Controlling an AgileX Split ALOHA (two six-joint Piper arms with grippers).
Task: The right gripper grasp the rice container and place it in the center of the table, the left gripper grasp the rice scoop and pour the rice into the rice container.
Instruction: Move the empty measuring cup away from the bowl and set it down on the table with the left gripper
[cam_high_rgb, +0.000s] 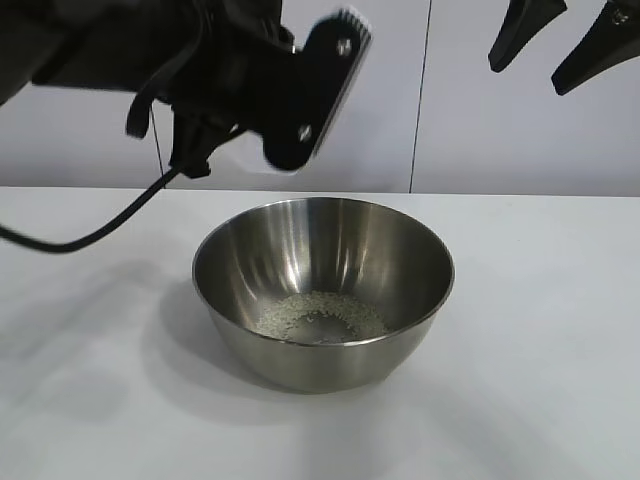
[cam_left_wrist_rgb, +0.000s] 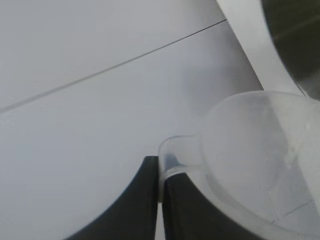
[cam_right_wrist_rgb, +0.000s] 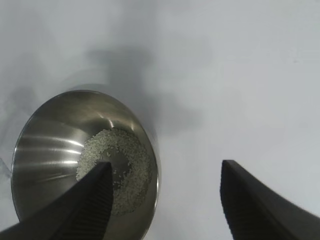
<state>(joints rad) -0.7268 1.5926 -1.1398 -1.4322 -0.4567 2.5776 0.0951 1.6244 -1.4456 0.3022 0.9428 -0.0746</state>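
Note:
The rice container (cam_high_rgb: 300, 250), a big shiny steel bowl, stands on the white table (cam_high_rgb: 550, 350) near its middle. A thin ring of rice (cam_high_rgb: 320, 315) lies at its bottom, also seen in the right wrist view as rice (cam_right_wrist_rgb: 117, 165) inside the container (cam_right_wrist_rgb: 50, 145). The left arm (cam_high_rgb: 300, 100) hangs above the bowl's far left rim. My left gripper (cam_left_wrist_rgb: 161, 172) is shut on the small tab of the translucent rice scoop (cam_left_wrist_rgb: 260, 150); the exterior view hides the scoop. My right gripper (cam_high_rgb: 527, 78) hovers high at the upper right, open and empty (cam_right_wrist_rgb: 166, 166).
A black cable (cam_high_rgb: 100, 232) droops from the left arm out of the exterior view's left edge. A pale wall with a thin vertical seam (cam_high_rgb: 420, 100) stands behind the table.

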